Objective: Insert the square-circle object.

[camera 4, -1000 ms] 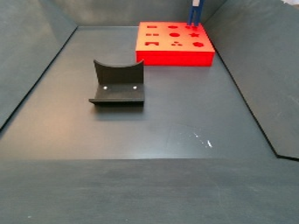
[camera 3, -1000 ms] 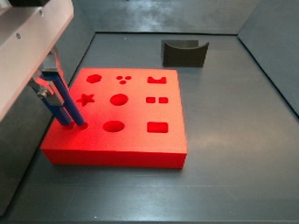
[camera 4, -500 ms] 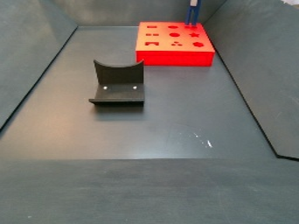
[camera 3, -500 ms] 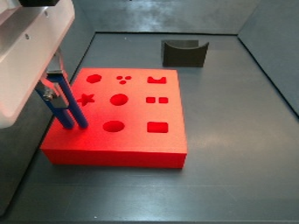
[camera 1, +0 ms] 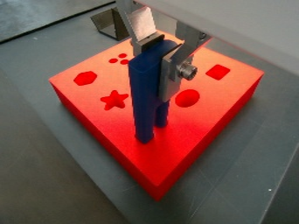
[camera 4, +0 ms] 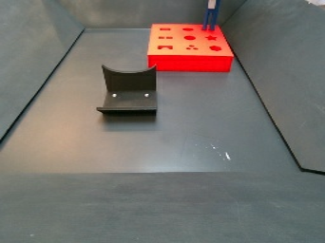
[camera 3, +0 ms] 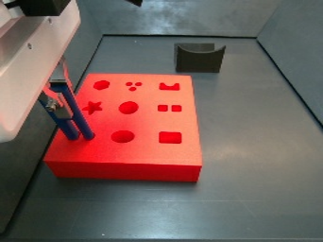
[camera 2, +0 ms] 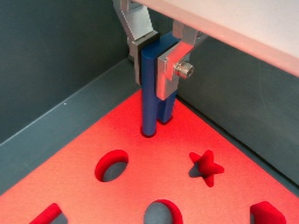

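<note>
Two fingers: flat silver plates (camera 1: 142, 24) of the gripper (camera 1: 163, 52), clamped on the upper part of the blue square-circle object (camera 1: 147, 96); a screw head shows on the side of one plate (camera 2: 183, 70).
Gripper position: above the near-wall corner of the red block (camera 3: 136, 142) in a side view; at the far back of the floor (camera 4: 152, 142) in a side view, where only the blue piece (camera 4: 211, 15) and little else of the gripper shows.
Square-circle object: long, smooth, matte blue bar, held upright; its lower end meets the block's top face (camera 2: 149, 131). Whether it sits in a hole or only on the surface, cannot tell.
Red block: flat-topped, matte red, with shaped cut-outs; star (camera 1: 114, 99), hexagon (camera 1: 84, 77), round hole (camera 1: 187, 97), diamond-like square (camera 1: 219, 72), cluster of small dots (camera 1: 119, 59).
Further holes, wrist view: oval (camera 2: 112, 164), star (camera 2: 205, 165).
Fixture: dark L-shaped bracket with curved upright, standing well apart from the block (camera 4: 128, 90); also behind the block in a side view (camera 3: 199, 56).
Floor: dark grey, smooth, faint scuff marks (camera 4: 219, 149).
</note>
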